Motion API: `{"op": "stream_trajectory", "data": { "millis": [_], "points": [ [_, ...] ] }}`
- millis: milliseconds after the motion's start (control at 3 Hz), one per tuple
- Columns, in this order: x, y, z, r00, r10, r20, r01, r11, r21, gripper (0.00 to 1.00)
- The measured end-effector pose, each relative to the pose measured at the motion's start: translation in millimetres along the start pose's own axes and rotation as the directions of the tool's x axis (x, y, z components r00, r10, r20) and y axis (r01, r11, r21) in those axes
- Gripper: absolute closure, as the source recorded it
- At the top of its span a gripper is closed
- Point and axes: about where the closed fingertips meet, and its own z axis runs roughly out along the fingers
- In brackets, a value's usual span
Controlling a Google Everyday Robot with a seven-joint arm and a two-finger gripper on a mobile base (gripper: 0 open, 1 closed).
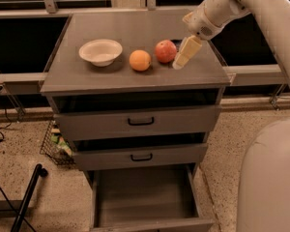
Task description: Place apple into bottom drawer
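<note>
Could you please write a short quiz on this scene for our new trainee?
1. True or false: the bottom drawer stands open.
2. What lies just left of the apple on the cabinet top? A) banana B) orange C) cup
3. Fill in: the gripper is close beside the apple, on its ___ side in the picture.
Key: 1 true; 2 B; 3 right.
</note>
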Motion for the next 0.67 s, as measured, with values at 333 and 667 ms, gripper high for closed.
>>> {"op": "stream_trajectory", "data": {
  "millis": [333,667],
  "points": [
    [2,-9,28,0.998,0.048,0.033,-0.048,0.9987,-0.017,0.00],
    [7,-13,45,0.996,0.083,0.042,-0.081,0.9962,-0.031,0.00]
  ]
}}
